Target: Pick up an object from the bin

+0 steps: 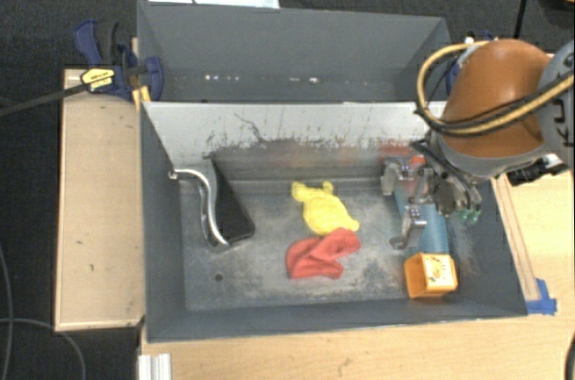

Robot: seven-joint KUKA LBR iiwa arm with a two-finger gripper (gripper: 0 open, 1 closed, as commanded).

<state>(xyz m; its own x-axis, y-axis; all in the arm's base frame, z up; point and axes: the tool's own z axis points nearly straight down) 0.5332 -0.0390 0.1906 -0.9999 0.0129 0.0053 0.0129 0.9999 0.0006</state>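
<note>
Metal gripper (418, 230) (its grip unclear) hangs over blue cylinder (437, 236) beside orange block (430, 274).

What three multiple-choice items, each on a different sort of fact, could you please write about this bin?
1. Where in the bin is the orange block? A) the view's lower right corner B) left wall C) middle
2. What colour is the soft toy beside the red cloth? A) green B) yellow C) white
3. How does the red cloth lie? A) spread flat B) crumpled C) over the rim
Answers: 1 A, it sits just below the claw; 2 B, plainly yellow; 3 B, bunched in folds.
</note>
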